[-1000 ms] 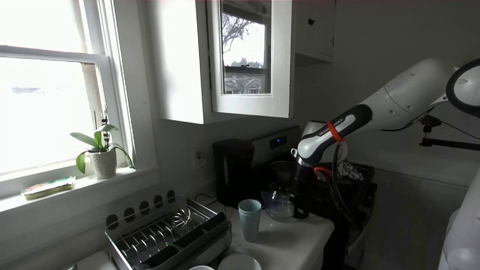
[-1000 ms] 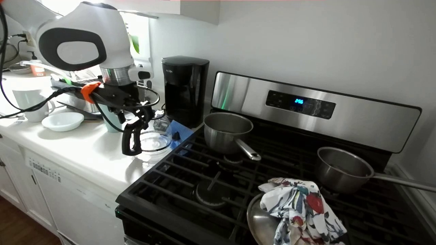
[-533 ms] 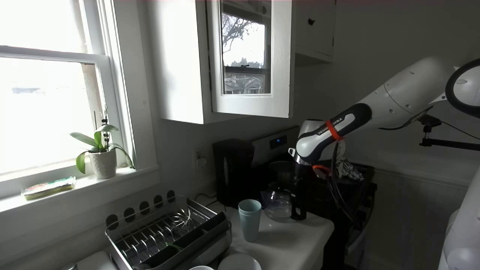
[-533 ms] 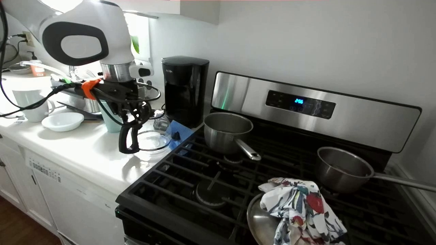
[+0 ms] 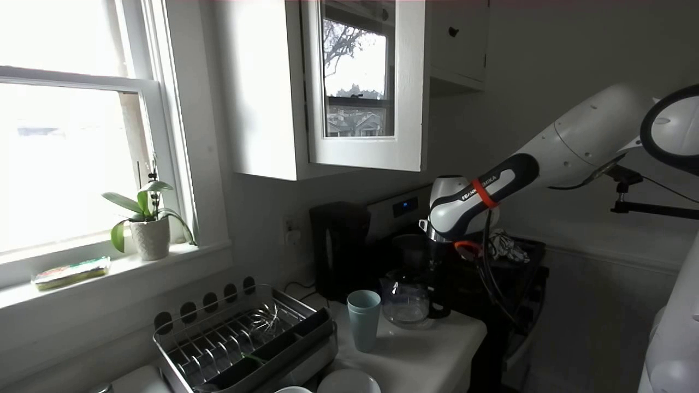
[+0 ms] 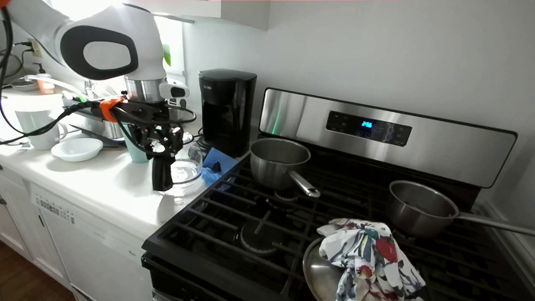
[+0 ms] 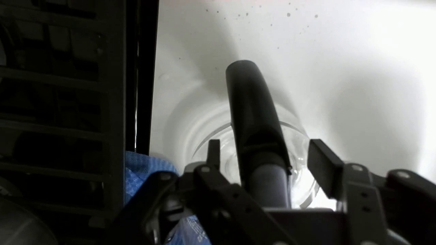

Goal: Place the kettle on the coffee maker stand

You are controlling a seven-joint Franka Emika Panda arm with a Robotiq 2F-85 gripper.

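Note:
The kettle, a clear glass carafe with a dark handle, stands on the white counter near the stove; its glass shows in both exterior views [image 5: 405, 308] [image 6: 187, 172]. Its handle [image 6: 162, 173] faces the camera nearly edge-on there and runs up between the fingers in the wrist view [image 7: 250, 102]. My gripper [image 7: 263, 154] is open around the handle's upper part, with gaps on both sides; it also shows in an exterior view [image 6: 163, 146]. The black coffee maker [image 6: 228, 110] stands behind the kettle against the wall; its low base plate, the stand [image 6: 221, 147], is dark under the overhanging top.
A pale blue-green cup [image 5: 364, 322] stands close beside the kettle. A blue packet [image 6: 221, 161] lies between kettle and stove. A saucepan [image 6: 273, 167] sits on the near-wall burner. A dish rack [image 5: 246, 338] and white bowl [image 6: 77, 149] are on the counter.
The kettle has turned on the counter: its handle loop was seen side-on, now nearly edge-on. Its glass body has shifted slightly left in both exterior views. The arm has moved slightly.

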